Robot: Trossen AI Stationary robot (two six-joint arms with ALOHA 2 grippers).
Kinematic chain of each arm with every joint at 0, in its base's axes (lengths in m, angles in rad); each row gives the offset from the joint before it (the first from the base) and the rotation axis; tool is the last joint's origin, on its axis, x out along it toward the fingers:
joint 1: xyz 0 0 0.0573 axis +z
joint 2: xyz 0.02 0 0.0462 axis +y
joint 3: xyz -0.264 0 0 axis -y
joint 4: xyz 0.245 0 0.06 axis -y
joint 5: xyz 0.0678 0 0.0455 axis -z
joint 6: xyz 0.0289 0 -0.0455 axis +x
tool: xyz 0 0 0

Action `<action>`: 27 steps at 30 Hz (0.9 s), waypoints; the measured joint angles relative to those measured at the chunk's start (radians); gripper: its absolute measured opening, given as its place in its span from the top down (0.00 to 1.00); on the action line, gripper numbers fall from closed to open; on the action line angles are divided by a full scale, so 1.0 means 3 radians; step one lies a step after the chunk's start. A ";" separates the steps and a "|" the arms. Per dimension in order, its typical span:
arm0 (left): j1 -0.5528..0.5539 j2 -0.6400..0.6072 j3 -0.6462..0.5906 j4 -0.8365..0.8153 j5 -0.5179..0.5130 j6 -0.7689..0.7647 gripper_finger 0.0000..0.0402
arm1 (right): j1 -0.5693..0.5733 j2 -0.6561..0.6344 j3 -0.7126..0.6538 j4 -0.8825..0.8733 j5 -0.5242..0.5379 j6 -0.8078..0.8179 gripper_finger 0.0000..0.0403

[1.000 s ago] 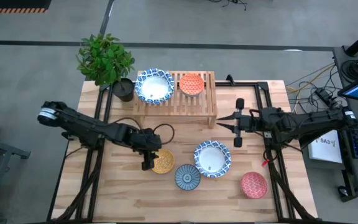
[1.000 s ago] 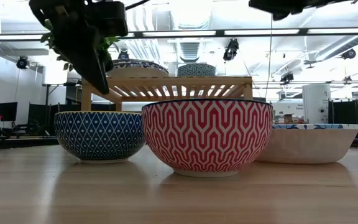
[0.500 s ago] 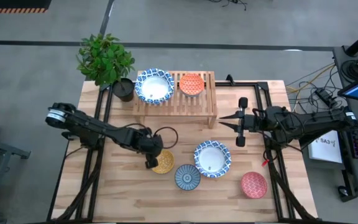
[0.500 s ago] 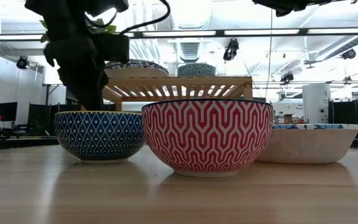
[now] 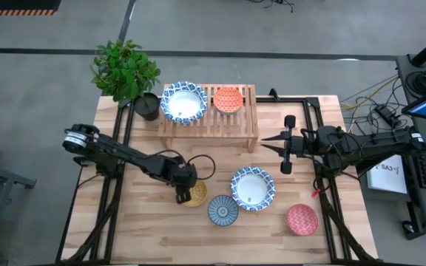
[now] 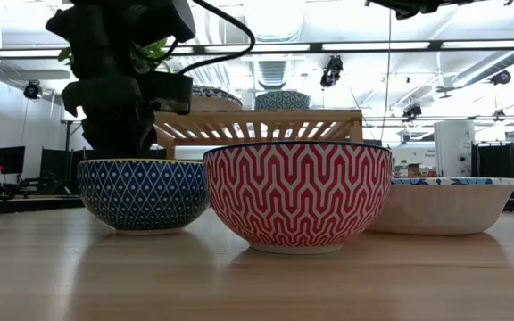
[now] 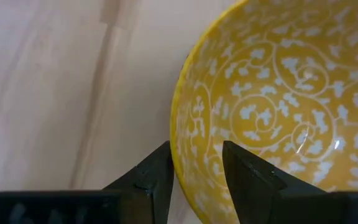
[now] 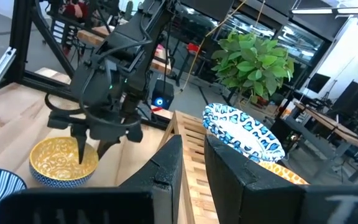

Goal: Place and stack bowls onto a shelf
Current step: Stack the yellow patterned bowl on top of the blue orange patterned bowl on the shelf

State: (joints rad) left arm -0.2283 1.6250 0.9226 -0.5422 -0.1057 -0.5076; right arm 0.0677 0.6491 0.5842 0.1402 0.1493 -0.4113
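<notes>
The yellow bowl [image 5: 197, 193] sits on its base on the table, left of the blue-grey bowl [image 5: 222, 210]. My left gripper [image 5: 181, 195] points down at the yellow bowl's left rim. It is open, one finger outside the rim and one inside, which shows best in the left wrist view [image 7: 194, 168]. A white blue-rimmed bowl [image 5: 252, 188] and the red bowl [image 5: 302, 219] also stand on the table. On the shelf [image 5: 246, 122] stand another white bowl [image 5: 183, 102] and the orange bowl [image 5: 228, 99]. My right gripper [image 5: 263, 141] hovers shut by the shelf's right end. My left gripper stands astride the yellow bowl's left rim [image 7: 178, 140] from above, one finger [image 7: 157, 171] outside and one [image 7: 241, 171] inside. I cannot tell whether either finger touches the wall. The bowl rests on the table.
A potted plant [image 5: 147, 106] stands at the shelf's left end. In the low view the yellow bowl, blue-grey bowl [image 6: 143, 193] and white bowl [image 6: 449, 205] line up in front of the shelf [image 6: 257, 120]. Bare planks lie along the table's left and near sides.
My left gripper has moved a little toward the table's right and come down at the yellow bowl's left rim, dropping behind the yellow bowl in the low view. The bowls have stayed where they were.
</notes>
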 joint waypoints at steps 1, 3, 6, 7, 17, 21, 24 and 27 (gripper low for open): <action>0.0000 0.0011 0.0000 -0.0001 0.0021 0.0000 0.71 | 0.0000 0.0000 0.0000 0.0001 0.0000 -0.0003 0.86; 0.0000 0.0015 0.0000 -0.0003 0.0063 0.0000 0.75 | 0.0000 0.0000 0.0000 -0.0001 0.0000 -0.0003 0.86; 0.0001 0.0001 0.0000 -0.0018 0.0118 -0.0006 0.85 | 0.0000 0.0000 -0.0001 -0.0001 0.0000 -0.0002 0.86; 0.0000 -0.0008 0.0000 -0.0030 0.0128 -0.0006 0.90 | 0.0000 0.0003 0.0000 -0.0001 0.0000 -0.0002 0.86; -0.0006 -0.0245 -0.0001 -0.0050 0.0534 0.0140 0.99 | 0.0000 0.0006 -0.0001 -0.0008 0.0000 0.0029 0.86; 0.0000 -0.0454 0.0076 -0.0075 0.0573 0.0121 0.99 | 0.0000 0.0006 0.0000 -0.0023 0.0000 0.0037 0.86; 0.0050 -0.0584 0.0312 -0.0075 0.0293 0.0090 0.99 | 0.0000 0.0006 0.0000 -0.0028 0.0001 0.0069 0.86; 0.0152 -0.0636 0.0685 -0.0305 -0.0242 0.0034 0.99 | 0.0000 0.0006 -0.0001 -0.0030 0.0000 0.0068 0.86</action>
State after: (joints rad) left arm -0.1826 1.4343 1.1282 -0.6338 -0.1782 -0.4973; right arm 0.0677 0.6510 0.5838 0.1310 0.1493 -0.3908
